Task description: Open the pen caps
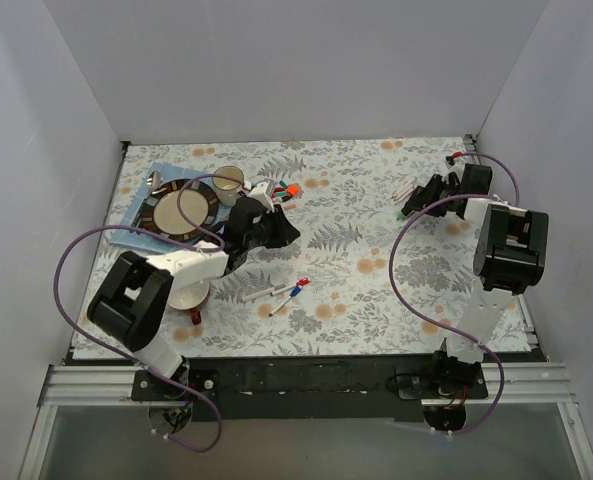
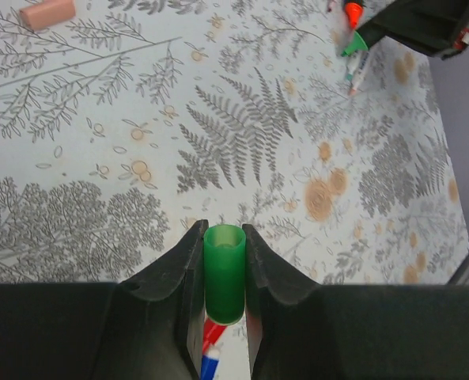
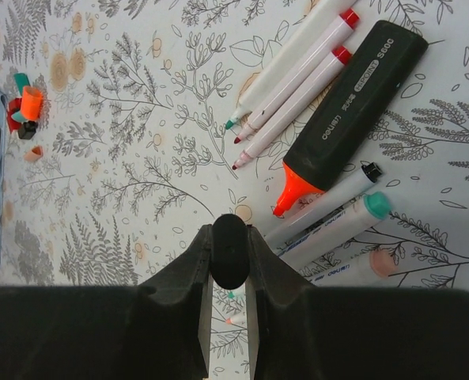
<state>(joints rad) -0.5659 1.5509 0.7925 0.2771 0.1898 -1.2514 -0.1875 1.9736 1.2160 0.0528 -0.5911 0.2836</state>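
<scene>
Left claw [image 2: 224,237]: you've got it pinched tight on the green cap [image 2: 224,273], open end pointing out over the table.
Right claw [image 3: 229,237]: clamped on a black rounded piece [image 3: 230,252].
Loose caps [image 1: 284,190]: heaped on the table just beside your left claw.
Uncapped pens [image 3: 297,77]: 6 thin white ones, three on each side of the black highlighter [image 3: 361,103].

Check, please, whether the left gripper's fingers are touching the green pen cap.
Touching. The left wrist view shows the green pen cap clamped between both fingers of the left gripper, with no gap on either side.
</scene>
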